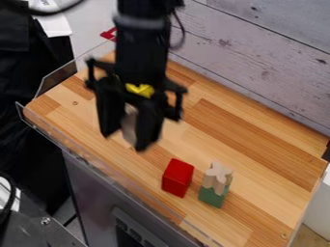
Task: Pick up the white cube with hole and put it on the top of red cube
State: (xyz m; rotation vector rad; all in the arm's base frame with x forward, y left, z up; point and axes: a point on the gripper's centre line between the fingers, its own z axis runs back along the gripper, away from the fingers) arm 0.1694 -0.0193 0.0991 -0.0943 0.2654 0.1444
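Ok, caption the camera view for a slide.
Gripper holding a pale piece above a wooden counter, red cube beside a green block topped with a beige piece.

Red cube (pixel 177 177), green block (pixel 212 197) (yellow patch on black gripper (pixel 134 140)).

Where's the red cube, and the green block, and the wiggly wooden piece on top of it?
Red cube (pixel 174 186): camera view, near side.
Green block (pixel 211 197): camera view, near side.
Wooden piece (pixel 218 178): camera view, its middle.

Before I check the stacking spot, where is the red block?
In the camera view, the red block stands below centre on the wooden tabletop, just left of the green block topped by a pale piece.
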